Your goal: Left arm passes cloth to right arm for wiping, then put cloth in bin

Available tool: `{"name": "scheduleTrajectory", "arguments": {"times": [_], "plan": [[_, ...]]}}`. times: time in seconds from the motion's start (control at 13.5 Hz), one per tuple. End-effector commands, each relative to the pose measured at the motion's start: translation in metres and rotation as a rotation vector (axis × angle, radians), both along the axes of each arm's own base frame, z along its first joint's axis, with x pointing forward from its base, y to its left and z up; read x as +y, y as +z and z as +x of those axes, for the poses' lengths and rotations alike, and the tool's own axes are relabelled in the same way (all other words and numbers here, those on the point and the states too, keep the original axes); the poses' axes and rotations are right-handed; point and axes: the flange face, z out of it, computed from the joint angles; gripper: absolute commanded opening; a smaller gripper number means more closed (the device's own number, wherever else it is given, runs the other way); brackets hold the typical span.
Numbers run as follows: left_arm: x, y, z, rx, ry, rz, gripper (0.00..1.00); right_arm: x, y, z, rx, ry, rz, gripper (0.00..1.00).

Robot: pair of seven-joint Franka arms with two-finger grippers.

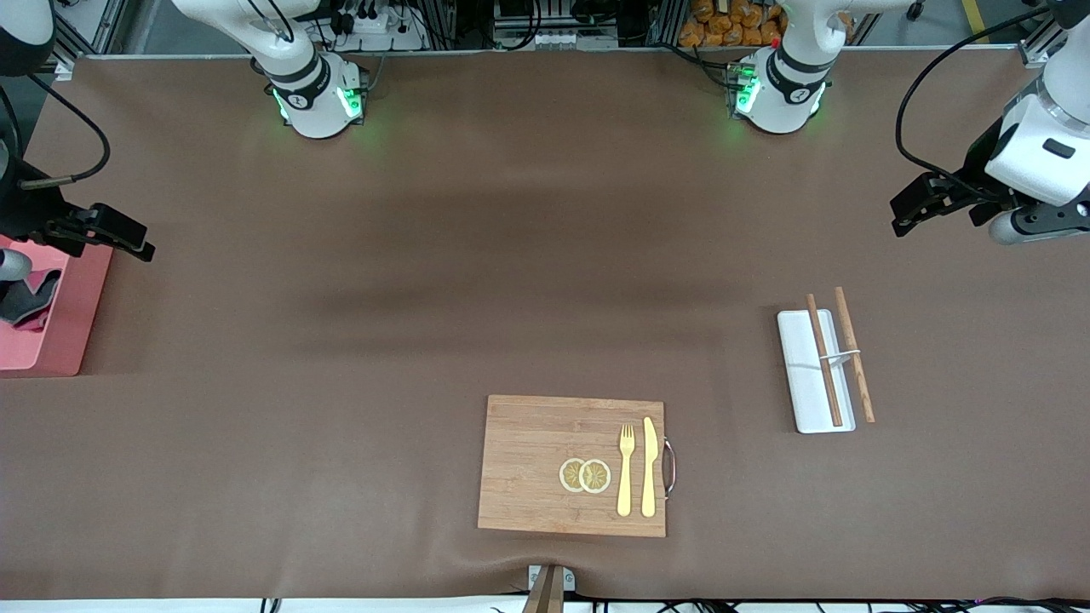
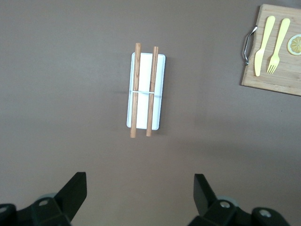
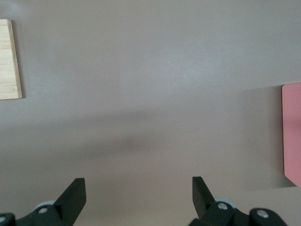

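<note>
The cloth (image 1: pixel 25 302) lies in the bin (image 1: pixel 64 332). Both tools, left (image 2: pixel 140 193) and right (image 3: pixel 138 193), hover with fingers apart over bare worktop (image 1: pixel 426 255). A chopstick tray (image 1: pixel 809 375) and cutting board (image 1: pixel 545 460) sit well apart.

A rectangular wooden cutting board (image 1: pixel 545 464) carries 2 lemon slices (image 1: pixel 584 475), a yellow fork (image 1: pixel 626 470) and a yellow knife (image 1: pixel 649 466); 2 brown chopsticks (image 1: pixel 824 362) rest across a white rectangular tray (image 1: pixel 805 383).

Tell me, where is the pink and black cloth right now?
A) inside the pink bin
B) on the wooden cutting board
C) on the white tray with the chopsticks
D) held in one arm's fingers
A: the cloth lies inside the bin at the right arm's end of the table, and neither arm holds anything.
</note>
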Motion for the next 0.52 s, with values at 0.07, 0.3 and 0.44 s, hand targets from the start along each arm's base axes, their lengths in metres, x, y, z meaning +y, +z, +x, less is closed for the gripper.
{"name": "scheduleTrajectory", "arguments": {"times": [0.07,0.3,0.44], "plan": [[0.001,0.008,0.018,-0.020,-0.008,-0.003,1.00,0.001,0.005,-0.008,-0.007,0.006,-0.003,1.00],[0.006,0.008,0.025,-0.022,0.001,-0.012,1.00,0.000,0.005,-0.008,-0.007,0.004,-0.003,1.00],[0.007,0.008,0.025,-0.022,0.003,-0.011,1.00,0.000,0.005,-0.008,-0.007,0.006,-0.003,1.00]]}}
